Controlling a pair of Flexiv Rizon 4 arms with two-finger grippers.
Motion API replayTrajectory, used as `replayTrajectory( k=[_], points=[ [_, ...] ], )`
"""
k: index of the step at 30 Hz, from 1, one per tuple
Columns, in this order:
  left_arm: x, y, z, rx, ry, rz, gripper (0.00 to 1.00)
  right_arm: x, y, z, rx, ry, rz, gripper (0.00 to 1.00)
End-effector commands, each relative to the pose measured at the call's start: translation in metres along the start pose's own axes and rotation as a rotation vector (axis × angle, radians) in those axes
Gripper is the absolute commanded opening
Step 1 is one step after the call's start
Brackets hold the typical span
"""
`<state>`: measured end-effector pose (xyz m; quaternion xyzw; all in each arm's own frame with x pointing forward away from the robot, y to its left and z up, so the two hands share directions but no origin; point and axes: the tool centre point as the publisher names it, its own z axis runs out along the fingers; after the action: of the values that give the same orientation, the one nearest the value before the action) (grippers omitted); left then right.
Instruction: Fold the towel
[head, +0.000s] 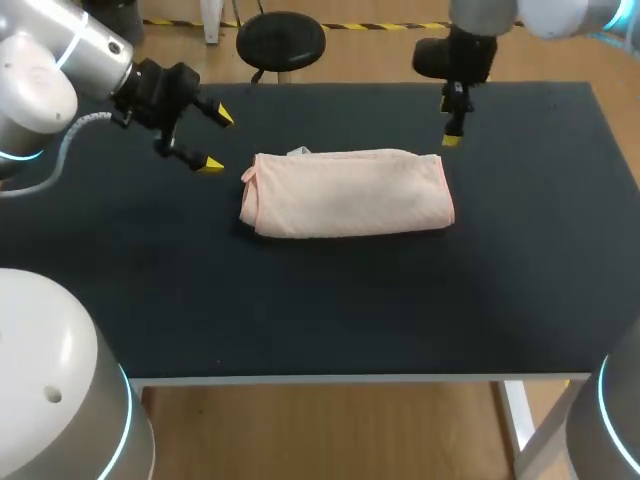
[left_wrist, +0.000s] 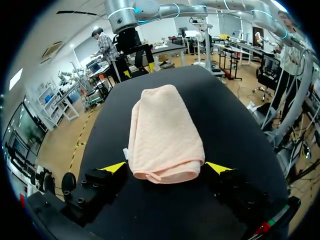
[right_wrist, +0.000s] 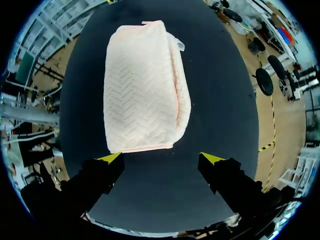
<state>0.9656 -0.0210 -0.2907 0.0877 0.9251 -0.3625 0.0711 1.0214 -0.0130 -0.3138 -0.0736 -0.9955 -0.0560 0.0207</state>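
Observation:
A pale pink towel (head: 345, 193) lies folded into a thick rectangle in the middle of the black table, its long side running left to right. My left gripper (head: 217, 141) hovers open just off the towel's left end; in the left wrist view the towel's near end (left_wrist: 165, 135) lies between and just ahead of my left gripper (left_wrist: 167, 167). My right gripper (head: 451, 133) hangs open above the towel's far right corner. Seen from the right wrist, the towel (right_wrist: 145, 85) stretches away ahead of my right gripper (right_wrist: 161, 158). Neither gripper holds anything.
The black table (head: 300, 310) stretches well beyond the towel on every side. Its front edge (head: 360, 378) runs along the near side, and its right edge (head: 620, 140) slants away at the right.

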Motion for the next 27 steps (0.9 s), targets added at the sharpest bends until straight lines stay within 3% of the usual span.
replayTrajectory(
  k=[1,2,3,19,23,27],
  points=[
    [0.0,0.001,0.001,0.002,-0.001,0.002,1.0,-0.001,-0.022,0.001,-0.898,0.278,0.774,1.0],
    [0.0,0.001,0.001,0.002,-0.001,0.002,1.0,-0.002,-0.026,0.0,-0.835,0.258,0.711,1.0],
    [0.0,0.001,0.001,0.002,-0.001,0.002,1.0,-0.002,-0.028,-0.001,-0.747,0.167,0.587,1.0],
    [0.0,0.001,0.001,0.002,-0.001,0.002,1.0,-0.002,-0.028,-0.001,-0.747,0.167,0.587,1.0],
    [0.0,0.001,0.001,0.002,-0.001,0.002,1.0,0.022,-0.023,0.014,-0.829,0.272,0.691,1.0],
    [0.0,0.001,0.001,0.002,-0.001,0.002,1.0,0.046,-0.022,0.03,-0.817,0.337,0.736,1.0]
  ],
)
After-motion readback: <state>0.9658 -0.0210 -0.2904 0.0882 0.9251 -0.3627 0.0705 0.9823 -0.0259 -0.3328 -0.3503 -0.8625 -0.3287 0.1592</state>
